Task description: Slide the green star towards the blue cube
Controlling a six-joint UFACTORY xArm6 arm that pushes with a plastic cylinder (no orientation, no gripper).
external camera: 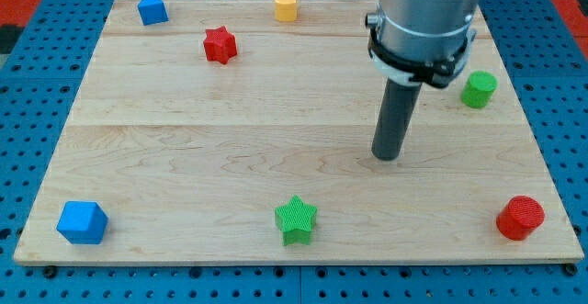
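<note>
Camera view shows the wooden bench (184,148) filling most of the scene, with the arm (427,15) coming down at the far right and ending in a dark rod; there is no hand on this rig, so nothing opens, closes or grips. My tip (389,158) rests on bare wood right of centre, well apart from every block. The blue cube (82,222) sits at the near left corner, and the green star (296,219) lies near the front edge, about midway across, nearer and to the left of my tip. A red cylinder (521,218) stands at the near right, a green cylinder (478,90) at the right beside the arm, a red star (220,44) and a second, smaller blue block (152,9) at the far left, and a yellow block (286,5) at the far edge. The risks, as I judge them: the star lies close to the front edge, so a push from my present far side would drive it off the bench; an off-centre contact on its points could spin it aside; and aiming for the wrong blue block would send it far instead of left.
</note>
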